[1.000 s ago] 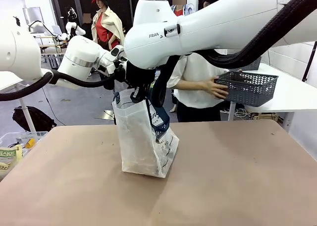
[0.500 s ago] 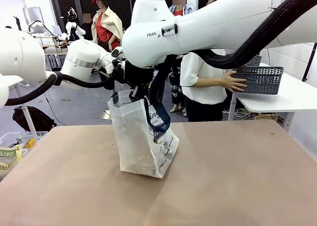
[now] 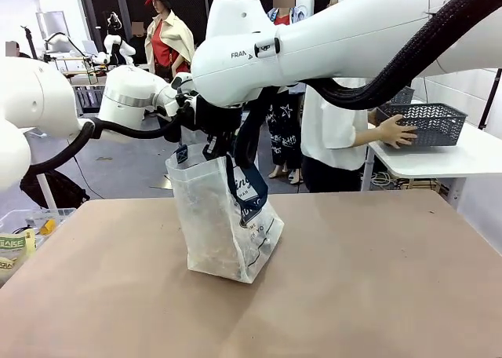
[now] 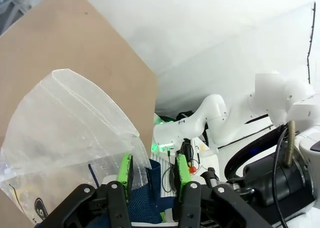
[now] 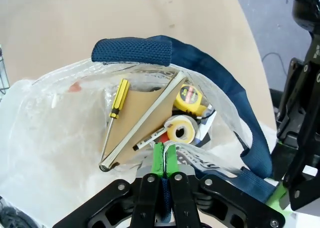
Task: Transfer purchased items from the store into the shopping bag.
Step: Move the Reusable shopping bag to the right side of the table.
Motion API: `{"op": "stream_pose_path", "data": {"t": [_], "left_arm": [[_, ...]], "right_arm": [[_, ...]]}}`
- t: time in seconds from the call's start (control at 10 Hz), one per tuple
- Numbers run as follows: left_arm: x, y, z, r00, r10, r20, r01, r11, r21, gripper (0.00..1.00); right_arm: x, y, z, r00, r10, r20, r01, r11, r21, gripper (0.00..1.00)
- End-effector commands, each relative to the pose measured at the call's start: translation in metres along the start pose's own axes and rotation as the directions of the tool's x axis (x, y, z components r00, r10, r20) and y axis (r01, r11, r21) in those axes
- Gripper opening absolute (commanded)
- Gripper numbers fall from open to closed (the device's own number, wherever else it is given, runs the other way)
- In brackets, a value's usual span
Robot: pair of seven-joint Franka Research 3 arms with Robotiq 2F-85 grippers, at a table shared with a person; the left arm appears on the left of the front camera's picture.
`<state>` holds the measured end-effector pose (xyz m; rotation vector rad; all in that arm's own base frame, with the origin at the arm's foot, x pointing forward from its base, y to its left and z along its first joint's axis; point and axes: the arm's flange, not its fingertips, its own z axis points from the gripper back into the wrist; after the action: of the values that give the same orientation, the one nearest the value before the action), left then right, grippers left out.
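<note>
The shopping bag (image 3: pixel 223 224) stands on the table (image 3: pixel 376 295), left of its middle. In the bag lie a notebook (image 5: pixel 135 118), with a screwdriver (image 5: pixel 116 110) left of it and a tape measure (image 5: pixel 192 98), tape roll (image 5: pixel 181 129) and marker (image 5: pixel 150 139) to its right.

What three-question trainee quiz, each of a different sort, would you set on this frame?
1. True or false: the dark grey lattice-sided plastic basket stands on the brown table beside the translucent crinkly plastic shopping bag with navy strap handles.
2. Multiple choice: the right gripper is A) open above the bag, B) shut on the bag's rim, C) shut on the yellow-handled screwdriver.
3. Fill in: in the left wrist view, the left gripper has a navy ____ between its green pads.

Key: 1 false, it rests on the white side table under the person's hand. 2 B. 3 strap handle.
</note>
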<state>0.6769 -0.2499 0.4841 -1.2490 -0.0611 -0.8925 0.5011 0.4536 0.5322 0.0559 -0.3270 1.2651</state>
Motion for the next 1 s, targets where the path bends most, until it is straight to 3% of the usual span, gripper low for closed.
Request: {"op": "stream_pose_path", "data": {"t": [0.0,0.5,0.6,0.7,0.8,0.9], "left_arm": [[0.006,0.000,0.003,1.000,0.000,-0.023,0.000,1.000,0.011,0.45],[0.012,0.002,-0.010,0.991,0.132,-0.020,-0.126,0.973,0.196,0.45],[0.012,0.002,-0.012,0.990,0.142,-0.010,-0.136,0.963,0.233,0.32],[0.012,0.003,-0.012,0.988,0.152,-0.002,-0.146,0.957,0.251,0.12],[0.012,0.004,-0.012,0.987,0.161,0.007,-0.157,0.950,0.268,0.00],[0.012,0.005,-0.013,0.986,0.164,0.001,-0.158,0.949,0.273,0.00]], "right_arm": [[0.007,-0.003,0.003,1.000,0.023,0.001,-0.023,1.000,-0.007,0.00],[0.006,0.002,0.003,1.000,0.030,0.009,-0.030,0.999,-0.020,0.00],[0.006,0.002,0.003,0.999,0.031,0.010,-0.031,0.999,-0.021,0.00],[0.006,0.003,0.003,0.999,0.032,0.012,-0.032,0.999,-0.022,0.00],[0.005,0.003,0.004,0.999,0.032,0.014,-0.032,0.999,-0.023,0.00],[0.004,0.003,0.004,0.999,0.032,0.014,-0.032,0.999,-0.022,0.00]]}}
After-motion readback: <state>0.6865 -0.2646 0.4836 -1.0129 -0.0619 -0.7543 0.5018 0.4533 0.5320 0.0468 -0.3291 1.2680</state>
